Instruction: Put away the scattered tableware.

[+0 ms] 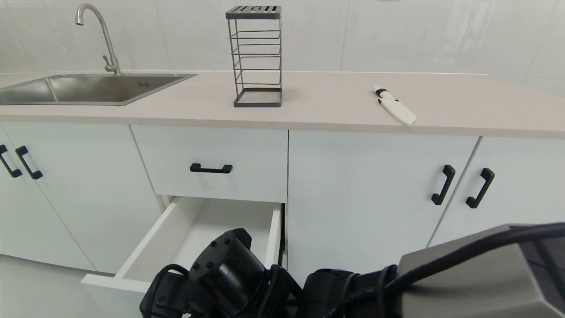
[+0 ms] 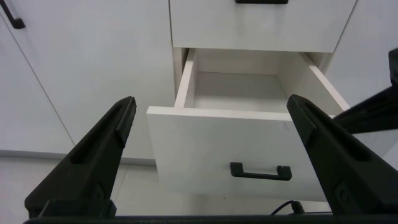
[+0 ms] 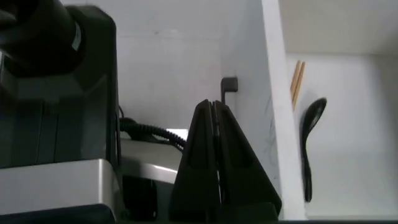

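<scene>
Head view: beige countertop (image 1: 326,101) bears wire rack (image 1: 257,57); drawer (image 1: 148,242) open below.

The pale surface (image 1: 335,95) runs well above and beyond the left hand (image 2: 211,104). It carries a dark wire rack (image 1: 257,57) standing upright ahead of that hand, a white knife (image 1: 395,107) lying flat well off to its right near the front edge, and a steel sink (image 1: 88,88) with its tap (image 1: 99,35) off to its left. Lower down, the open drawer (image 2: 249,146) faces the left hand directly; on its floor, just past the front panel from the right hand (image 3: 213,109), lie a black spoon (image 3: 311,143) and chopsticks (image 3: 297,81), near each other.
</scene>
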You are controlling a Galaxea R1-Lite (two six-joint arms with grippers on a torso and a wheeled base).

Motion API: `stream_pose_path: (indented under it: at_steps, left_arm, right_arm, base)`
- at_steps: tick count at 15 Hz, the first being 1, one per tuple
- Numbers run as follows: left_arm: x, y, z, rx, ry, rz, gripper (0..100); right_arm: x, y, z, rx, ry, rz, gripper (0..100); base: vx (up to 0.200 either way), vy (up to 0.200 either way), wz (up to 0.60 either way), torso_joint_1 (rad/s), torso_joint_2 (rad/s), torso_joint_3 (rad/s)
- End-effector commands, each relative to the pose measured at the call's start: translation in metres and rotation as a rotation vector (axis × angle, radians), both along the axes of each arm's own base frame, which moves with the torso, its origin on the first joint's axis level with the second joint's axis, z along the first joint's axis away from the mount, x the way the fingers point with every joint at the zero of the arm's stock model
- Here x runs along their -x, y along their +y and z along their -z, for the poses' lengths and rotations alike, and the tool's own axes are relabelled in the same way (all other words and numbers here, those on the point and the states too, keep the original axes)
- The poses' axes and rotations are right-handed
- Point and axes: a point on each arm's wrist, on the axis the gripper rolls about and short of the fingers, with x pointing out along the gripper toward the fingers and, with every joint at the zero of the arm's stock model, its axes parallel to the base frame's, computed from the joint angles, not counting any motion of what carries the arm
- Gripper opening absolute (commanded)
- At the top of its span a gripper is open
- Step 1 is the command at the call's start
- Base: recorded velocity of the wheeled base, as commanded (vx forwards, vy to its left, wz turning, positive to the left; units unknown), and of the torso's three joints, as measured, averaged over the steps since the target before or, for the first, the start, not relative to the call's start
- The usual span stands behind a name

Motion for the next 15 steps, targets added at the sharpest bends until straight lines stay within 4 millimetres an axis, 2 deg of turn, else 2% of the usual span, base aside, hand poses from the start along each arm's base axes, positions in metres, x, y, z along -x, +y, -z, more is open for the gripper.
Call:
stream_pose_path:
  at_steps: [1,4,5,7,8,9,10,11,12,15]
  left_arm:
    - [0.0,0.0,0.0,0.0,0.002,-0.001,100]
    - [0.0,0.0,0.0,0.0,0.002,-0.001,100]
    - [0.0,0.0,0.0,0.0,0.002,-0.001,100]
    - [0.0,0.0,0.0,0.0,0.002,-0.001,100]
    - [0.0,0.0,0.0,0.0,0.002,-0.001,100]
    - [0.0,0.0,0.0,0.0,0.002,-0.001,100]
    - [0.0,0.0,0.0,0.0,0.002,-0.001,100]
    - [0.0,0.0,0.0,0.0,0.002,-0.001,100]
    - [0.0,0.0,0.0,0.0,0.002,-0.001,100]
    - [0.0,0.0,0.0,0.0,0.002,-0.001,100]
  right_arm:
    - [-0.007,-0.002,0.029,0.049,0.017,0.016,0]
    - [-0.025,-0.003,0.059,0.071,0.017,0.058,0]
    - [-0.031,-0.003,0.062,0.061,0.004,0.075,0]
    - [-0.048,-0.01,0.06,0.059,-0.04,0.163,0]
    - [-0.048,-0.01,0.06,0.059,-0.04,0.163,0]
    - [-0.075,-0.021,0.054,0.028,-0.066,0.239,0]
    - [-0.09,-0.028,0.05,0.007,-0.077,0.278,0]
    - [-0.091,-0.028,0.051,0.006,-0.078,0.281,0]
    - [-0.125,-0.039,0.038,-0.059,-0.133,0.375,0]
    - [-0.135,-0.042,0.028,-0.128,-0.204,0.378,0]
  base:
    - [0.0,0.0,0.0,0.0,0.0,0.0]
    - [0.0,0.0,0.0,0.0,0.0,0.0]
    - [0.0,0.0,0.0,0.0,0.0,0.0]
    - [0.0,0.0,0.0,0.0,0.0,0.0]
    - [0.0,0.0,0.0,0.0,0.0,0.0]
    - [0.0,0.0,0.0,0.0,0.0,0.0]
    - [0.0,0.0,0.0,0.0,0.0,0.0]
    - [0.0,0.0,0.0,0.0,0.0,0.0]
    - [0.0,0.0,0.0,0.0,0.0,0.0]
    - [0.0,0.0,0.0,0.0,0.0,0.0]
